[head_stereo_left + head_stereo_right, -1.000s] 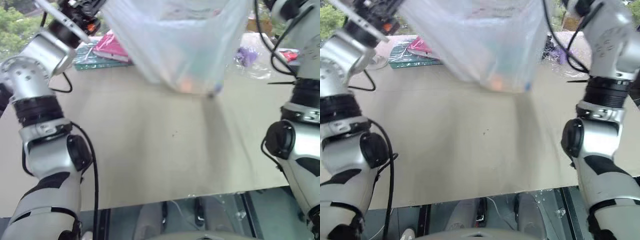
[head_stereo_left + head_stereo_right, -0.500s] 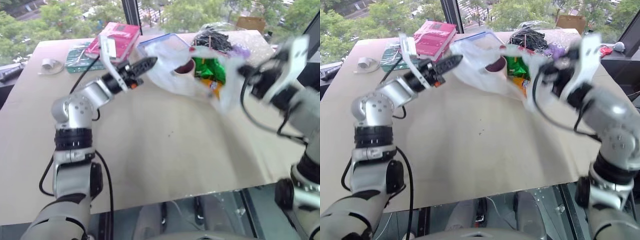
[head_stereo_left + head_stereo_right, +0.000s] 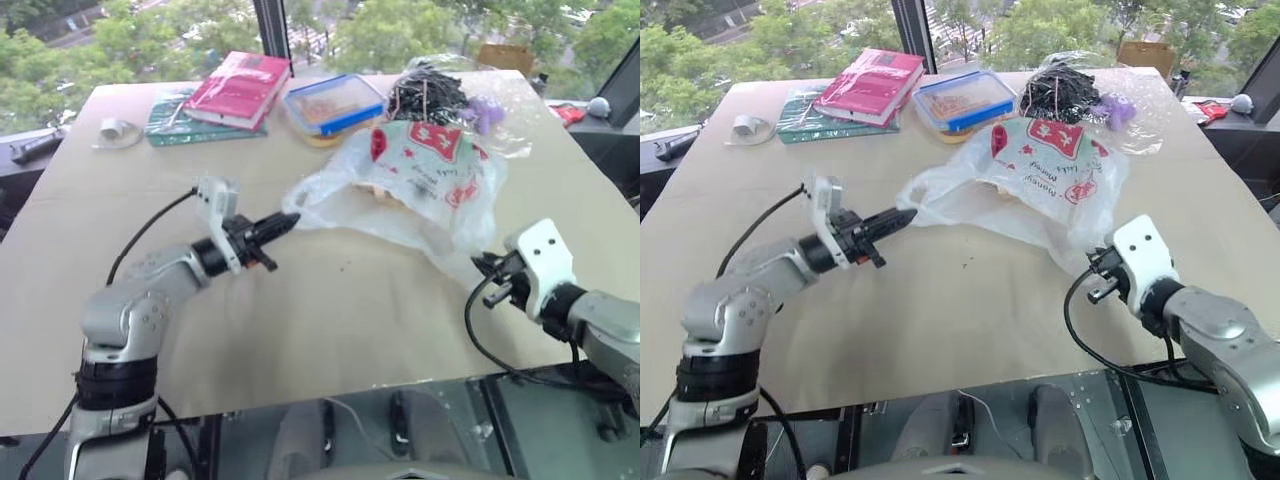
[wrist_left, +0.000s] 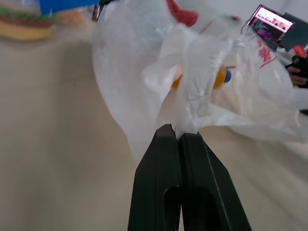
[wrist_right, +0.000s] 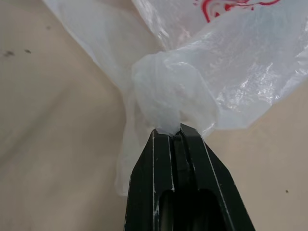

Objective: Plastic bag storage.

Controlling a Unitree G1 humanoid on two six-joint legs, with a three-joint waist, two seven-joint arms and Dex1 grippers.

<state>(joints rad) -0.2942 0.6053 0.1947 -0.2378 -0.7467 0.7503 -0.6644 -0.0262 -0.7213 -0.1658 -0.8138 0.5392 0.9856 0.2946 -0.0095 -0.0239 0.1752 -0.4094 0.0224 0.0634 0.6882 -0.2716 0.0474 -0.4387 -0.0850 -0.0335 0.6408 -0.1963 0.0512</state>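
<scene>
**Bag pinched at two ends, resting on the bench**

The plastic bag (image 3: 415,185) lies on the bench (image 3: 330,320), with some contents showing faintly through the film. The left gripper (image 3: 280,226) is closed tight on a gathered loop at one end; the right gripper (image 3: 487,275) is clamped on a bunched corner at the other. Held at opposite ends like this, the bag still can't be spread flat for folding with things inside. Behind it, touching or just beside, sit a clear bag of black bits (image 3: 430,92), a blue-lidded container (image 3: 333,103) and a pink book (image 3: 240,88). The nearer bench is bare up to its front edge, which looks the safer way to draw the bag.
</scene>
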